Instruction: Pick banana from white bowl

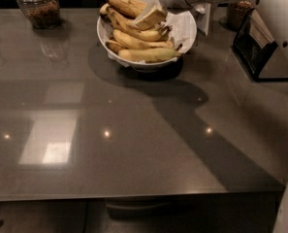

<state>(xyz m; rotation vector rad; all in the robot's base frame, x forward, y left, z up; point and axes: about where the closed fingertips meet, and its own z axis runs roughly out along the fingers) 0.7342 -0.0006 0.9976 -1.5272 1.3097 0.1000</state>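
The white bowl stands at the back middle of the grey table, lined with white paper and piled with several yellow bananas. A browner, mottled banana lies at the back left of the pile. Paler bananas lie across the front. My gripper reaches in from the upper right on a white arm. It sits low over the middle of the pile, touching or just above the bananas beside the mottled one. Nothing is lifted out of the bowl.
A glass jar with brown contents stands at the back left. A black rack stands at the right, a small jar behind it. A white upright card stands beside the bowl. The table's front edge runs low across the view.
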